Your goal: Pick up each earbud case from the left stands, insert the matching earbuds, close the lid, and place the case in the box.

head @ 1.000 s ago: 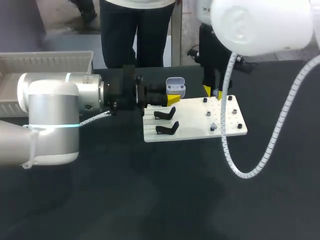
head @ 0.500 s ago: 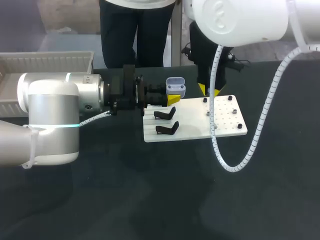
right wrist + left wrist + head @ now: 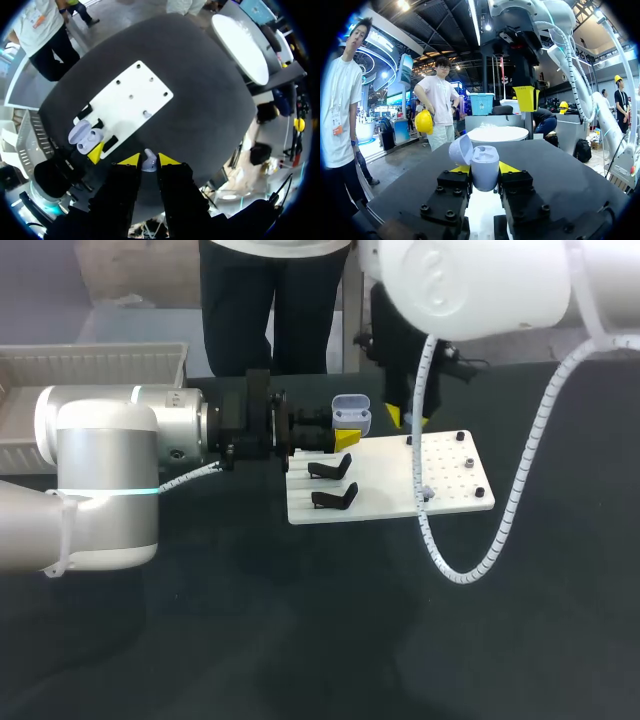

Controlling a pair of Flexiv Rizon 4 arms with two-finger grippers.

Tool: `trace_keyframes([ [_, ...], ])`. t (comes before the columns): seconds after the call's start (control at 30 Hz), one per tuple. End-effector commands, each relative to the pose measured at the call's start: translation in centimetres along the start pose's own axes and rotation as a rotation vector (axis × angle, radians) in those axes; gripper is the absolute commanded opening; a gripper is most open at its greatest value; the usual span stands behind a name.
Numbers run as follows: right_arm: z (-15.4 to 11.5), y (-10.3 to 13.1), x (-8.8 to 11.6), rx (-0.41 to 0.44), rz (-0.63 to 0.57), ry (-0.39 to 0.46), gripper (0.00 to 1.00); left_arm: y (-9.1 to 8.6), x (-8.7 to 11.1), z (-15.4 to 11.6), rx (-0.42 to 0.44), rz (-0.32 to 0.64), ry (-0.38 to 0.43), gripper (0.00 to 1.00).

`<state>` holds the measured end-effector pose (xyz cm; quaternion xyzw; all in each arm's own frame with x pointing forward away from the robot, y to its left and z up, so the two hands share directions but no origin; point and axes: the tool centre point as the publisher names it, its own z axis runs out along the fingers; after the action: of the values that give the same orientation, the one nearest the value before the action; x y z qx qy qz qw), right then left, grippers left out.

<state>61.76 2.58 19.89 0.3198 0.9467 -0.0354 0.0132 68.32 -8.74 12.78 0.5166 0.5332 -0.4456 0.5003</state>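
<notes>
A lavender earbud case point(image 3: 351, 414) with its lid up is clamped between the fingers of my left gripper point(image 3: 345, 434), held just past the far left corner of the white board point(image 3: 385, 502). In the left wrist view the case point(image 3: 484, 161) stands upright in that gripper point(image 3: 485, 169), lid point(image 3: 460, 149) tipped back. My right gripper point(image 3: 405, 420) hangs above the board's far edge, just right of the case. It is shut on a small lavender earbud point(image 3: 149, 162) between its yellow tips point(image 3: 131, 160). Another earbud point(image 3: 427, 493) sits on a peg on the board.
Two black stands point(image 3: 332, 468) point(image 3: 336, 498) stand bare on the board's left part. Several dark pegs point(image 3: 468, 464) dot its right part. A white tray point(image 3: 95, 365) lies at the table's far left. The right arm's white cable loop point(image 3: 470, 560) hangs over the table in front of the board.
My right arm has moved left from above the board's pegs toward the open case, earbud still in its fingers. The left arm and the case have stayed put.
</notes>
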Motion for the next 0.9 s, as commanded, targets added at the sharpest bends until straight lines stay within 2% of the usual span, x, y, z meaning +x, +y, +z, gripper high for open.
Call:
trace_keyframes([
  [0.03, -0.2, 1.9, -0.2, 0.01, -0.015, -0.026, 0.0, -0.2, 0.1, 0.0, -0.008, 0.005, -0.006, 0.0],
  [0.43, -1.1, 5.3, -0.9, -0.002, -0.097, -0.09, 0.0, -0.2, 0.1, 0.0, -0.008, 0.005, -0.006, 0.0],
  [0.9, 0.1, 6.8, -0.7, 0.015, -0.147, -0.101, 0.0, -0.2, 0.1, 0.0, -0.008, 0.005, -0.006, 0.0],
])
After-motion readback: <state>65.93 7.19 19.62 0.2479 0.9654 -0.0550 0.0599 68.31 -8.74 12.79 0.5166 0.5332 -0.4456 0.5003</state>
